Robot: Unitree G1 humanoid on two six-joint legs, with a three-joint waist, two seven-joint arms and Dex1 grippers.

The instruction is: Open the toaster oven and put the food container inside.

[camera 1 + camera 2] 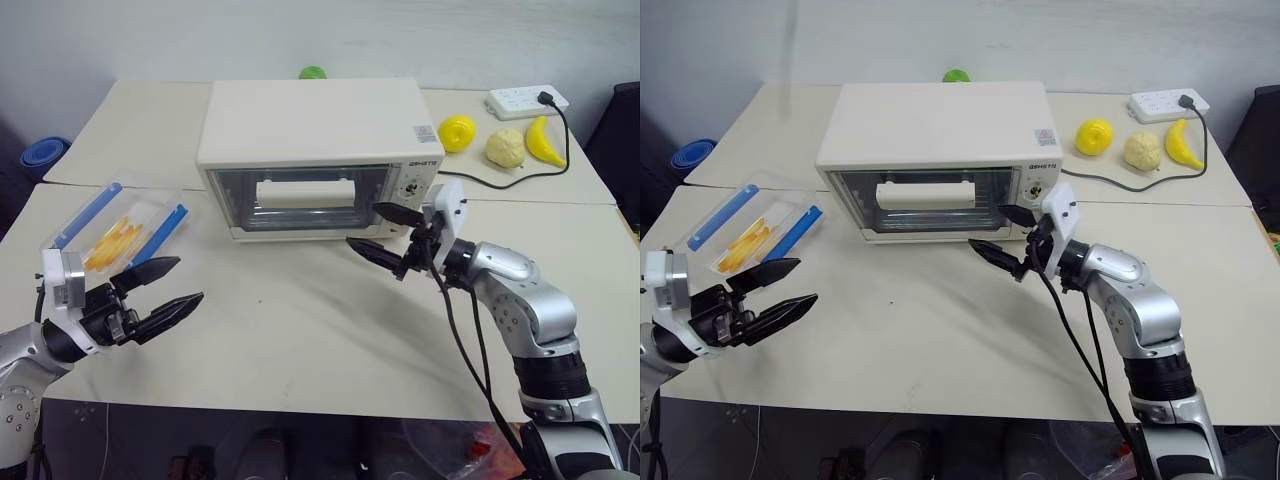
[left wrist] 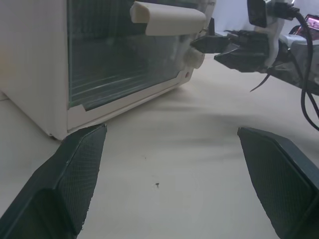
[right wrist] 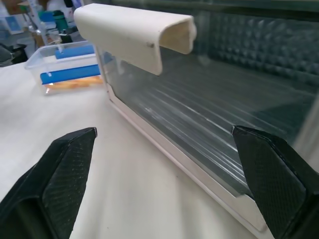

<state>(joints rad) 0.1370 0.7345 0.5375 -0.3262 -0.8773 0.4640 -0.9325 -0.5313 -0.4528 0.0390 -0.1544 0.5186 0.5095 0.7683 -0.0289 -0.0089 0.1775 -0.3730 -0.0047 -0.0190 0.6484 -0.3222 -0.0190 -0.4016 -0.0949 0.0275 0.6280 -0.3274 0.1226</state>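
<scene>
Lower left of frame, the left gripper (image 1: pixel 168 288) is hovering wide open and empty below the food container (image 1: pixel 120 228); the right gripper (image 1: pixel 385 234), fingers spread and empty, is facing the closed toaster oven (image 1: pixel 320 150) at centre and should hook its handle (image 1: pixel 305 193) squarely.

Sitting on table: 1 toaster oven (image 1: pixel 320 150), 1 food container (image 1: pixel 120 228), 3 yellow fruits (image 1: pixel 505 140), 1 power strip (image 1: pixel 527 100).

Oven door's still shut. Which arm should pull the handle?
Right, probably. The right gripper hovers open at the toaster oven front, just right of its bar handle. The left gripper is open too, but sits farther from the oven, near the food container.
</scene>
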